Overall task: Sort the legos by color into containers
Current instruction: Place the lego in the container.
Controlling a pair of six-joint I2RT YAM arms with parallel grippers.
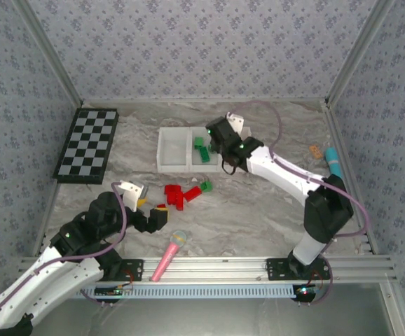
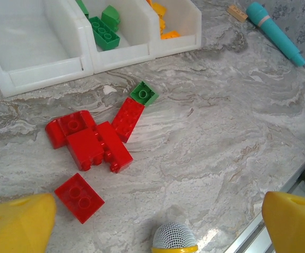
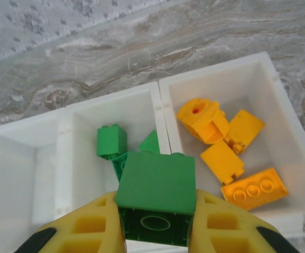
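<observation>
Fingers (image 2: pixel 15 224) of the left gripper (image 2: pixel 155 219) stand spread wide near the table's front edge, holding nothing. The pink microphone toy (image 1: pixel 167 257) lies just at its five o'clock. In the left wrist view, a cluster of red legos (image 2: pixel 89 142) lies toward eleven o'clock of that claw. One loose green lego (image 2: pixel 144 93) sits beyond the cluster at its one o'clock.

Farther back are the containers (image 3: pixel 163 100), three joined white bins. The right gripper (image 3: pixel 155 226) hangs above the middle bin, its pads clamped on the sides of a green brick (image 3: pixel 155 190). Other green pieces already lie in that bin. Orange bricks (image 3: pixel 231 153) fill the bin at three o'clock, and the bin at nine o'clock looks bare.

The step in hand seems to be the drop. To do it well, the brick should be centred over the middle bin, away from the wall shared with the orange bin. It should be let go low so it does not bounce out.

No brand, label or lettering can be read on the bricks, bins or toys.
</observation>
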